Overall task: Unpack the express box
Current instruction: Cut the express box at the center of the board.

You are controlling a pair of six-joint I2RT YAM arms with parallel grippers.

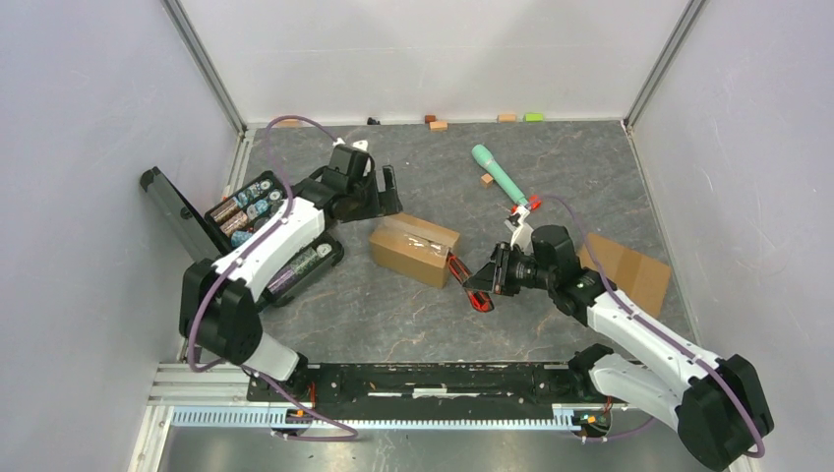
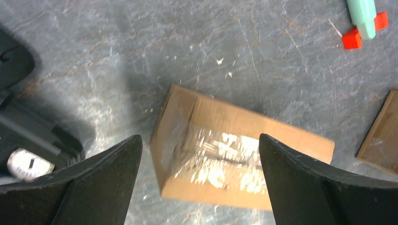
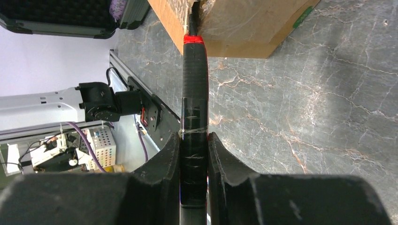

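Observation:
The express box (image 1: 414,249) is a small brown carton sealed with shiny clear tape, lying mid-table. My left gripper (image 1: 379,197) hangs open just behind its left end. In the left wrist view the box (image 2: 244,154) shows below and between the wide-spread fingers (image 2: 199,140), not touched. My right gripper (image 1: 489,275) is shut on a black-and-red utility knife (image 1: 462,267) pointed at the box's right end. In the right wrist view the knife handle (image 3: 194,93) runs from the gripper (image 3: 194,140) to the box (image 3: 239,28), and the blade tip is hidden at the taped edge.
An open black case (image 1: 266,231) with patterned, coloured items lies left of the box under the left arm. A teal tool (image 1: 500,175) with red blocks (image 2: 352,38) lies behind the box. A flat cardboard piece (image 1: 629,267) sits at the right. Small blocks (image 1: 438,124) line the back wall.

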